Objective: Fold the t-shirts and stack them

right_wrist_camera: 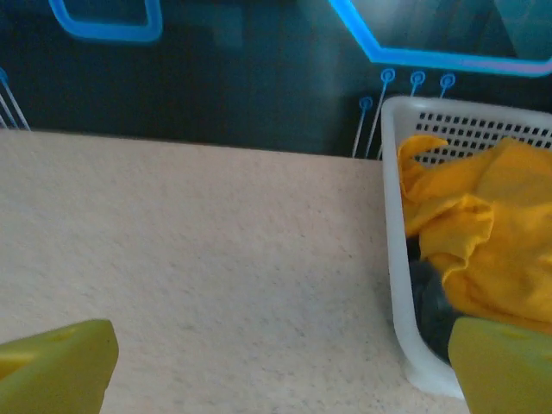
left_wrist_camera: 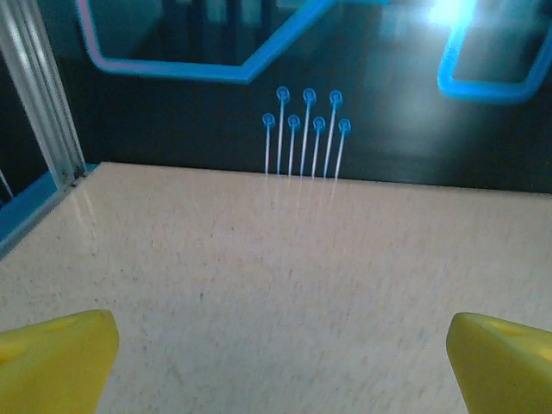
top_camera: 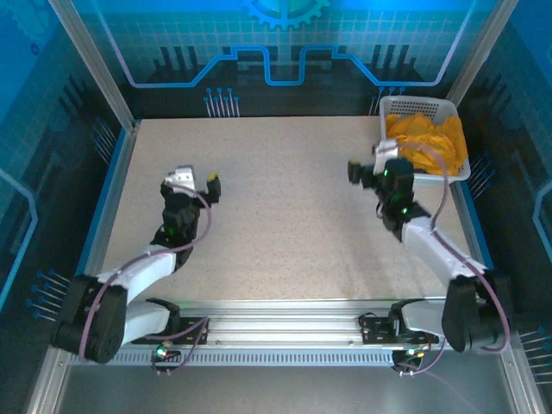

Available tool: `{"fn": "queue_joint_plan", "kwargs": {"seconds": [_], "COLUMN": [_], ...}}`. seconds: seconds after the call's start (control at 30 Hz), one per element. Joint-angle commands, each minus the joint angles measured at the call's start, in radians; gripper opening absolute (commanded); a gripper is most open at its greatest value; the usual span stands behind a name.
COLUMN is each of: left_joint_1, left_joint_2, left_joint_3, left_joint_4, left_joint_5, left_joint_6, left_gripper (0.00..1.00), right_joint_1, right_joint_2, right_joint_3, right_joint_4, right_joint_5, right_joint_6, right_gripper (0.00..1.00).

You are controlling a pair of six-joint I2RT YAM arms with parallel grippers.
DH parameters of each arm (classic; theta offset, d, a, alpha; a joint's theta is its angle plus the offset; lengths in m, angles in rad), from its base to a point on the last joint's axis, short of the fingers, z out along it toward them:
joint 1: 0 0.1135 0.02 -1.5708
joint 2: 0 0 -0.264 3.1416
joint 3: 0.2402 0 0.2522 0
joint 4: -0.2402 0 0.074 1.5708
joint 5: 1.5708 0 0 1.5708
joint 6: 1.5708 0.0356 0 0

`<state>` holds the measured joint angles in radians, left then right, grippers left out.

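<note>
- Nearest to us and well apart from the basket (top_camera: 419, 103), right across the bench (top_camera: 285, 233) from it, the left claw (top_camera: 198, 179) hangs over bare surface. Its fingers are spread wide with nothing between them.
- Just off the basket's near-left corner is the right claw (top_camera: 369, 162), likewise spread and empty. We judge it plainly the nearer arm for the first pick.
- From that claw the basket lies ahead and to the right. In the right wrist view its white wall stands just beside the right-hand fingertip.
- Inside the basket, the orange-yellow t-shirt (right_wrist_camera: 483, 241) lies crumpled on top. We can make out no clear long axis in the heap.
- Beneath it, against the basket's left inner wall, a dark patch of the charcoal grey t-shirt (right_wrist_camera: 429, 302) shows, mostly buried.
- We judge the coming move to be a reach forward and rightward over the basket's rim, then down onto the orange-yellow heap. Neither shirt is out of the basket yet, so folding has not begun.
</note>
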<state>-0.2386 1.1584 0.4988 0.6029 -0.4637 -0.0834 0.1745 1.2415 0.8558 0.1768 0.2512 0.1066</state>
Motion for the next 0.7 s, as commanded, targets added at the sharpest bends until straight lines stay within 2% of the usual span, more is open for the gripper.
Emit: {"fn": "queue_joint_plan", "kwargs": {"seconds": [0.0, 0.03, 0.07, 0.1, 0.13, 0.2, 0.3, 0.37, 0.5, 0.6, 0.63, 0.67], "left_joint_1": [0.006, 0.023, 0.056, 0.103, 0.116, 0.083, -0.001, -0.041, -0.119, -0.172, -0.185, -0.193], "left_joint_2": [-0.051, -0.019, 0.010, 0.046, 0.088, 0.160, 0.233, 0.252, 0.244, 0.213, 0.197, 0.183], "left_joint_3": [0.319, 0.370, 0.409, 0.461, 0.520, 0.636, 0.780, 0.819, 0.807, 0.771, 0.753, 0.737], "left_joint_4": [-0.631, -0.666, -0.692, -0.725, -0.751, -0.809, -0.878, -0.879, -0.846, -0.847, -0.848, -0.848], "left_joint_5": [-0.015, 0.013, 0.106, 0.240, 0.334, 0.414, 0.486, 0.567, 0.668, 0.682, 0.681, 0.681], "left_joint_6": [-0.296, -0.378, -0.443, -0.510, -0.536, -0.532, -0.507, -0.515, -0.565, -0.595, -0.605, -0.614], "left_gripper": [0.99, 0.99, 0.99, 0.99, 0.99, 0.99, 0.99, 0.99, 0.93, 0.87, 0.84, 0.80], "right_joint_1": [-0.067, -0.111, -0.139, -0.160, -0.178, -0.213, -0.267, -0.302, -0.369, -0.395, -0.407, -0.416], "right_joint_2": [0.051, 0.104, 0.155, 0.217, 0.271, 0.373, 0.527, 0.628, 0.845, 0.976, 1.004, 1.024], "right_joint_3": [0.310, 0.390, 0.450, 0.525, 0.595, 0.698, 0.846, 0.932, 1.099, 1.183, 1.188, 1.188], "right_joint_4": [-0.506, -0.559, -0.583, -0.630, -0.676, -0.730, -0.816, -0.862, -0.944, -0.982, -0.977, -0.967], "right_joint_5": [0.055, 0.002, -0.053, -0.055, -0.038, -0.012, 0.038, 0.042, -0.032, -0.082, -0.112, -0.144], "right_joint_6": [0.307, 0.339, 0.342, 0.369, 0.400, 0.432, 0.477, 0.495, 0.531, 0.570, 0.590, 0.609], "right_gripper": [1.00, 1.00, 0.99, 0.96, 0.94, 0.90, 0.90, 0.90, 0.87, 0.83, 0.78, 0.67]}}
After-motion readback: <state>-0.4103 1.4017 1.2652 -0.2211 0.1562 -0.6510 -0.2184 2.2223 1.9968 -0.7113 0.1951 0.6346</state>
